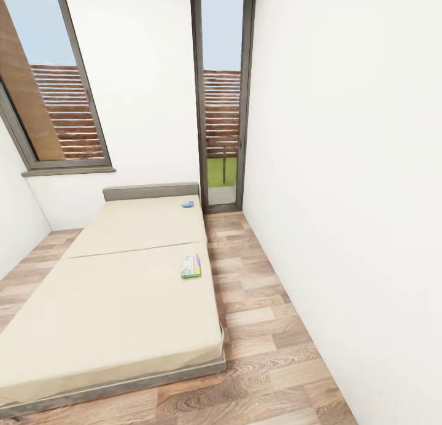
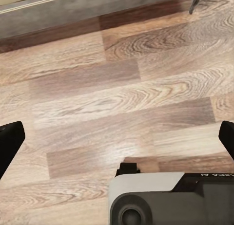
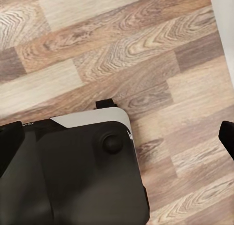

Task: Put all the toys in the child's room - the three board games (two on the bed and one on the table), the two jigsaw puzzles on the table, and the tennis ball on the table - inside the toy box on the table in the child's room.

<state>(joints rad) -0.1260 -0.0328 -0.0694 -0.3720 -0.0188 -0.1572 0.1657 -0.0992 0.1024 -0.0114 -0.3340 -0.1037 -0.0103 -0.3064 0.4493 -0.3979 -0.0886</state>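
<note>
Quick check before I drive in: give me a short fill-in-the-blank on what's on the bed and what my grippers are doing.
1. The number of board games lying on the bed is ____.
2. The green-topped board game lies on the mattress section ____ the robot than the light blue board game.
3. Both board games lie along the bed's ____ edge in the head view.
4. The left gripper and the right gripper hang over the ____.

Missing words: two; nearer; right; floor

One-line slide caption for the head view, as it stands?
Two board games lie along the beige bed's edge beside a wood-plank floor.
</note>
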